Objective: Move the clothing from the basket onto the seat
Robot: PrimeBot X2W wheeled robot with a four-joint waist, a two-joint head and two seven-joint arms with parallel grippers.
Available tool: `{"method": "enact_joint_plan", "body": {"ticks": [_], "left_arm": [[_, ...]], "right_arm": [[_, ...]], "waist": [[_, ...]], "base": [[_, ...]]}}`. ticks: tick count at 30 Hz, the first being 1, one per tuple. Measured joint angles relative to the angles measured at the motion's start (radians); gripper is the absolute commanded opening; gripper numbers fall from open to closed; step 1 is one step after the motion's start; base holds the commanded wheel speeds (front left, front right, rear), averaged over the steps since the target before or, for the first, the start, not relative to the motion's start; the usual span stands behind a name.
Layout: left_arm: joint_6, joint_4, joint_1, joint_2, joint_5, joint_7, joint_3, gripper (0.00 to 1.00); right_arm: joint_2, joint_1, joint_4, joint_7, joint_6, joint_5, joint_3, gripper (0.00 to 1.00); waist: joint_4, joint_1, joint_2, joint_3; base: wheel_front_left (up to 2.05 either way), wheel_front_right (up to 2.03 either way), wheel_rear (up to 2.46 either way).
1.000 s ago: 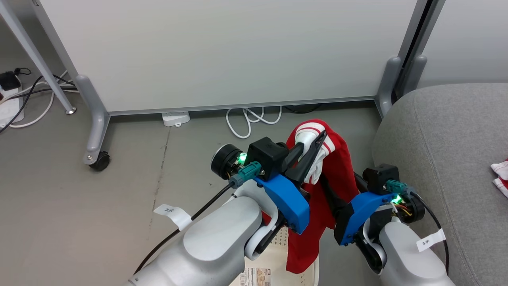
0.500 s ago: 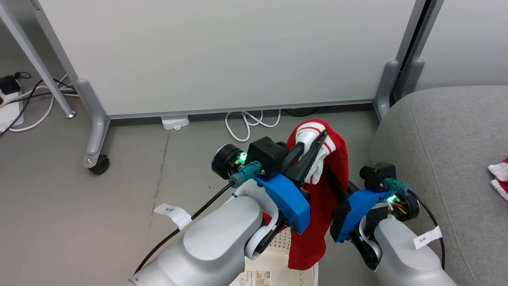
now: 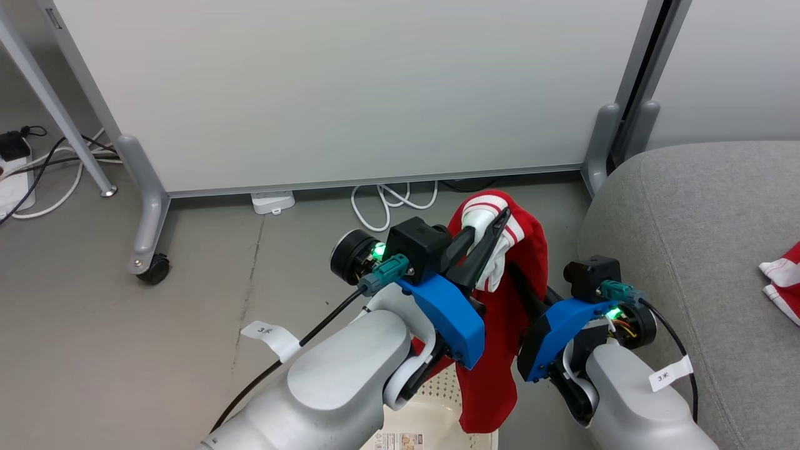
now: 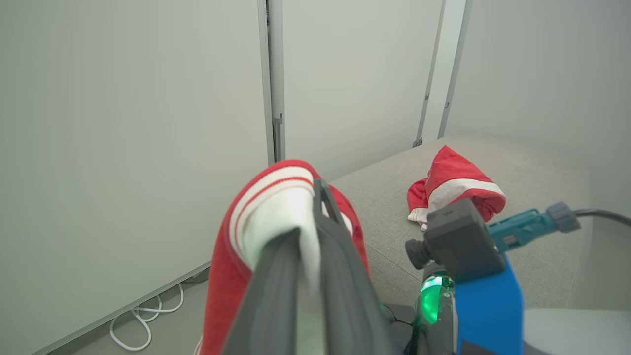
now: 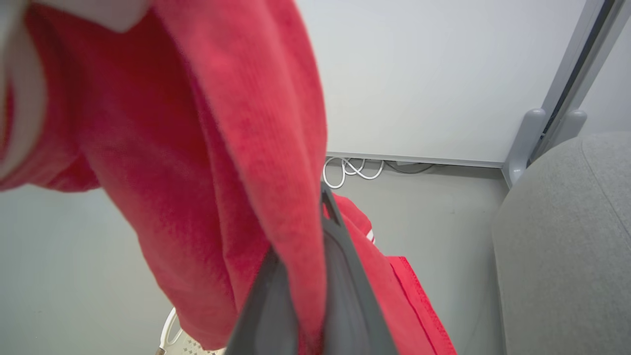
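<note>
Since a second ago the head view has been turned slightly towards the large grey fabric seat (image 3: 687, 250). The soft red garment with white striped cuff (image 3: 500, 325) is pinched by the left gripper (image 3: 490, 228) above the cream perforated basket (image 3: 444, 381), which is cut off at the bottom edge.

In the left wrist view, another red-and-white garment (image 4: 453, 182) is seen towards the seat's far edge, with bare cushion in front of it.

In the right wrist view, the right gripper (image 5: 323, 207) is clamped on a red fold, one fingertip covered by the cloth.

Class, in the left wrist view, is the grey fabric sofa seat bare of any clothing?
No, a crumpled red garment with a white stripe lies on the grey fabric sofa seat.
</note>
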Motion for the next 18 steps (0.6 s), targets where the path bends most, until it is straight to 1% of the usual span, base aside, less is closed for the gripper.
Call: {"method": "enact_joint_plan", "body": {"ticks": [1, 3, 5, 6, 12, 18], "left_arm": [[-0.001, 0.001, 0.000, 0.000, 0.000, 0.000, 0.001, 0.30], [-0.001, 0.002, 0.001, 0.000, 0.000, 0.000, 0.001, 0.46], [-0.001, 0.004, 0.004, 0.000, 0.000, 0.000, 0.001, 0.91], [-0.002, 0.008, 0.006, 0.000, -0.002, 0.000, -0.001, 1.00], [-0.004, 0.019, 0.015, 0.000, -0.013, 0.000, -0.017, 1.00], [-0.006, 0.031, 0.040, 0.000, -0.011, 0.000, -0.012, 1.00]], "right_arm": [[0.000, -0.001, 0.001, -0.002, 0.000, 0.003, 0.001, 0.00], [0.000, -0.002, 0.004, -0.005, 0.000, 0.005, 0.003, 0.00], [0.000, -0.003, 0.006, -0.005, 0.000, 0.007, 0.005, 0.00], [0.000, -0.004, 0.007, -0.005, 0.000, 0.008, 0.005, 0.00], [0.000, -0.006, 0.011, -0.007, 0.000, 0.013, 0.000, 0.00], [0.000, -0.005, 0.004, -0.008, 0.000, 0.004, -0.023, 0.00]], "waist": [[0.000, 0.0000, 0.0000, -0.001], [-0.001, 0.0000, 0.0000, -0.002], [-0.002, 0.0000, 0.0000, -0.003], [-0.003, 0.0000, 0.0000, -0.004], [-0.007, 0.0000, 0.0000, -0.008], [-0.005, 0.0000, 0.0000, -0.011]], "base": [[0.00, 0.00, 0.00], [0.00, 0.00, 0.00], [0.00, 0.00, 0.00], [0.00, 0.00, 0.00], [0.00, 0.00, 0.00], [0.00, 0.00, 0.00]]}}
